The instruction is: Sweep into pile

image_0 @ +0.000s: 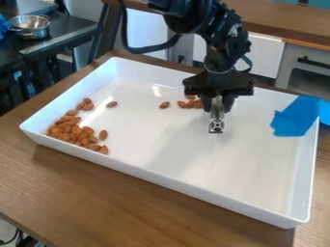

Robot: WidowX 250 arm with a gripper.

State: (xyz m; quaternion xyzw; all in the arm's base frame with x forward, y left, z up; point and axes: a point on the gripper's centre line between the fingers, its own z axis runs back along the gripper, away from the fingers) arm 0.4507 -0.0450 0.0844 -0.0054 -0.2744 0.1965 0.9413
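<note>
Black two-finger tool (pixel 218 102), hanging at about 1 o'clock in the tray as I see it from here, closed on a silver metal bar (pixel 217 116), fingers only as far apart as the bar is wide. Bar points down, squarish end lowest; can't tell if that end meets the tray floor.

Progress: partly done, I'd say well over half. Main heap of brown oval almonds (pixel 72 131) sits at 9 o'clock in the white rectangular tray (pixel 169 181), up against the wall there, bunched but ragged at the edges. A few almonds trail off its top toward 10 o'clock, and one lone almond (pixel 111 104) lies apart from them at 10 to 11.

Left to do: small cluster (pixel 190 103) near 12 o'clock, right by the tool, plus a stray just beside it. Contact between tool and cluster: can't tell. Those probably need pushing across toward 9, loner picked up on the way.

Blue cloth-like piece (pixel 295 116) over the rim at 2 o'clock, well away from the nuts. Tray's on the brown wooden bench (pixel 122 193).
</note>
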